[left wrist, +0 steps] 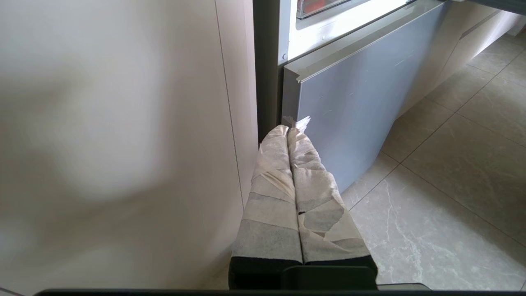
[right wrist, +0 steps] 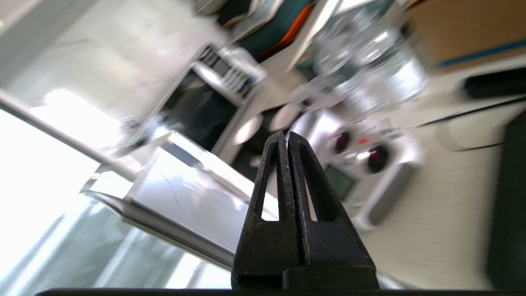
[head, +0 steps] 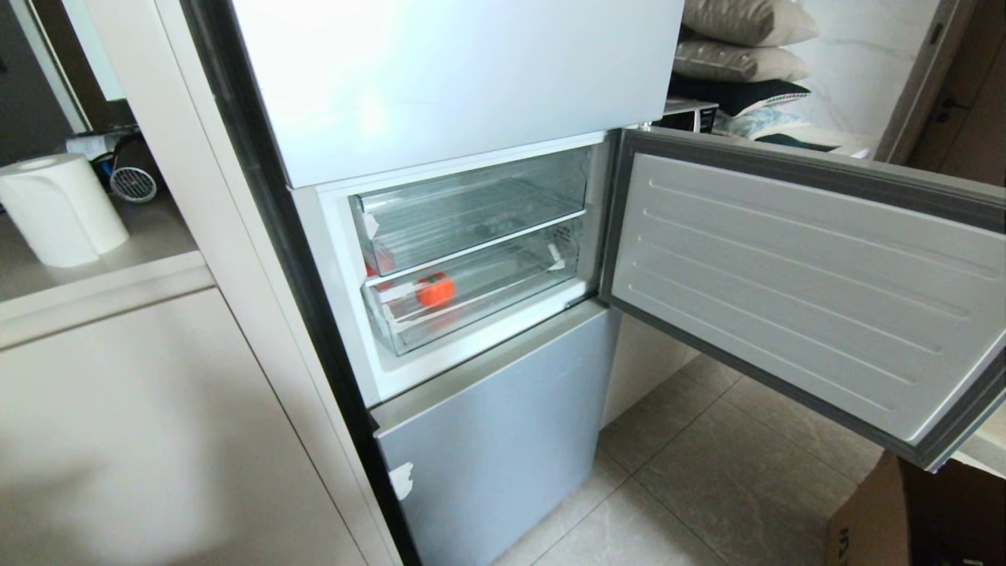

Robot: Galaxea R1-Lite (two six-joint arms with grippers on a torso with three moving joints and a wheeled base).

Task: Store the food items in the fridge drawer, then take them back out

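Head view: red fruit point(head: 435, 290) in fridge drawer point(head: 471, 303), jaws elsewhere

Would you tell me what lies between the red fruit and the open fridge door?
In the head view, only the clear drawer's bare ribbed floor and its right wall lie between the red fruit and the open door; no other food shows.

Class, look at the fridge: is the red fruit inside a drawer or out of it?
Inside. The red fruit sits behind the clear front of the lower fridge drawer, with the door swung open.
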